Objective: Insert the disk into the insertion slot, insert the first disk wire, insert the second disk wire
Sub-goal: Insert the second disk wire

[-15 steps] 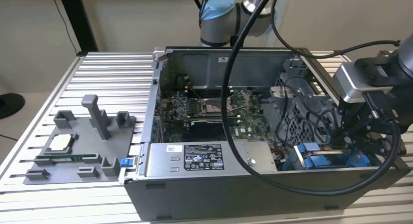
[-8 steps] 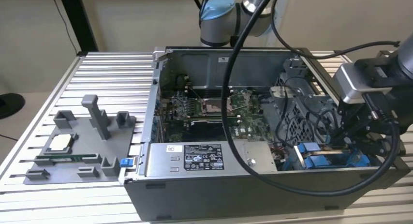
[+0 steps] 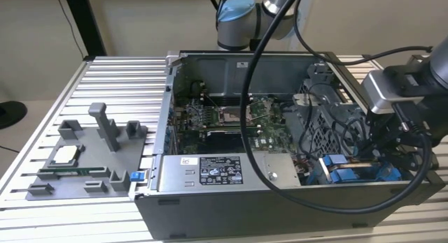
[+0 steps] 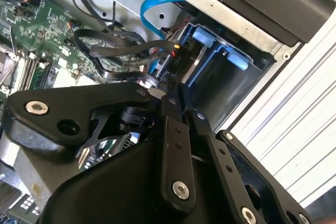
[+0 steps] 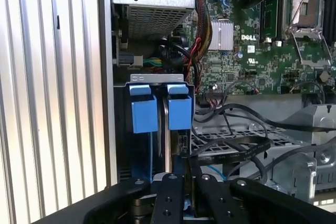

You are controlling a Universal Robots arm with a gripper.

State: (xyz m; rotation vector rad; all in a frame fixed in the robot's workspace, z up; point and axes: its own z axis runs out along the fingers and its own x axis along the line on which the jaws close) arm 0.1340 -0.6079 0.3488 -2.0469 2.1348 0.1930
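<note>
Tool (image 4: 173, 85): black linkage fingers are seen in both wrist views, drawn narrowly together. In the second wrist view their tips meet at a small dark connector with thin coloured wires (image 4: 170, 59); whether the connector is actually clamped cannot be told, as the contact is masked by the finger links. In the exterior view the tool itself is seen below the arm's grey camera housing (image 3: 385, 93), partly hidden by a looped black cable (image 3: 329, 193).

Insertion slot (image 5: 157, 80): grey metal bay at the case's corner, directly ahead of the fingertips. Blue plastic tabs (image 5: 157, 111) are seen standing side by side at its mouth.

Disk (image 5: 168, 145): only a thin grey edge between the blue tabs can be made out, seated in the slot just beyond the tool; its label and most of its carrier are concealed.

Light blue flat cable (image 4: 152, 3): arched above the bay, beyond the tool; its ends are cut off from sight.

Computer case (image 3: 231, 209): open, with green motherboard (image 3: 231, 119) to the side of the tool and a labelled power-supply box (image 3: 224, 175) along the near wall.

Desk (image 3: 105, 85): ribbed aluminium surface; a grey fixture tray (image 3: 84, 164) rests well apart from the tool.
</note>
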